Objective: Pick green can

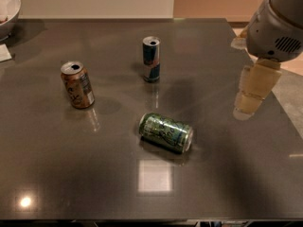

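The green can (166,132) lies on its side near the middle of the dark table (71,174), silver end facing right and toward me. An orange-brown can (77,84) stands upright at the left. A slimmer blue-and-silver can (151,59) stands upright behind the green can. My gripper (251,96) hangs over the table's right side, pale fingers pointing down, well to the right of the green can and apart from it. It holds nothing.
A white bowl (8,11) sits at the table's far left corner, with a white paper scrap (4,52) beside it. The table's right edge runs just beyond the gripper. The arm's grey wrist housing (277,27) fills the upper right.
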### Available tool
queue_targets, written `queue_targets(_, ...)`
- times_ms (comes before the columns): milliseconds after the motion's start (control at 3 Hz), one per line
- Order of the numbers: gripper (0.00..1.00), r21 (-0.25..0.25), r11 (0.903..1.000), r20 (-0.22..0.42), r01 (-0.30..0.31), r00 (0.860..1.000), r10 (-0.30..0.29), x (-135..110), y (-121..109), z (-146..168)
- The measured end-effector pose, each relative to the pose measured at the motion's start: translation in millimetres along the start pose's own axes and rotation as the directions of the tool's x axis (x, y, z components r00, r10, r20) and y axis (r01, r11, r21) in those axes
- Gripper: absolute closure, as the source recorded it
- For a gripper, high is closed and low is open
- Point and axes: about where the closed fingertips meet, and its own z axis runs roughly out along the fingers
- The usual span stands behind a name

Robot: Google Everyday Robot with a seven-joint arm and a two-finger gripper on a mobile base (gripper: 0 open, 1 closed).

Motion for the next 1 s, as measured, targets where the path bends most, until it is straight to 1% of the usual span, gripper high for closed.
queue_targets(333,0.0,-0.045,0.9988,0.023,0.022,1.0,-0.021,-25.6,2.7,16.2)
queue_targets(667,0.0,-0.077,0.9963,0.054,0.038,0.998,-0.034,-52.1,17.0,28.1)
queue_targets(1000,0.0,-0.095,0.9939,0.064,0.056,0.997,-0.05,-80.7,32.7,42.9)
